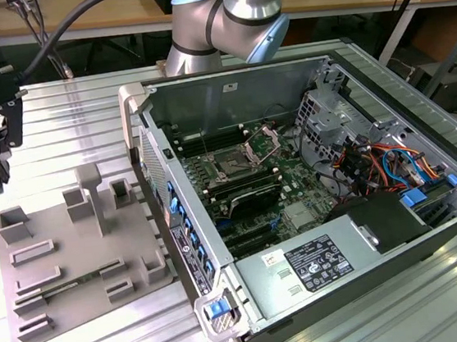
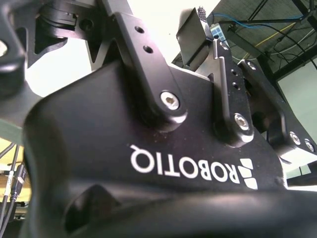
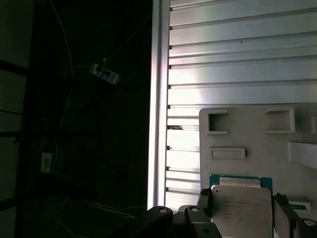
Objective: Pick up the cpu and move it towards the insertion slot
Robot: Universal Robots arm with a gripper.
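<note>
My jaws were closed on the cpu, a thin square chip with a pale silvery top and a strip of green edge showing. In the first wrist view it sat flat between my two dark fingers, one at each opposite side. Beneath it lay the grey plastic tray with its raised rectangular blocks. The chip hung over the part of the tray nearest the long edge of the bench, a ribbed aluminium surface. Past that edge was dark floor with loose cables.

In the exterior view my fingers hung in the air over the bench at its edge on the exterior view's left. They were raised clear of the tray, which lay flat on the bench below and beside them. My arm showed at the bench's far edge, behind an open computer case. The case took up the middle of the bench and its side on the exterior view's right. Inside, on the green board, was the insertion slot, a small dark square socket ringed by a steel frame, its hinged metal bracket tilted up. The slot was well apart from the chip, with the case's wall between them.

The second wrist view looked up along my black housing toward a bright ceiling.
</note>
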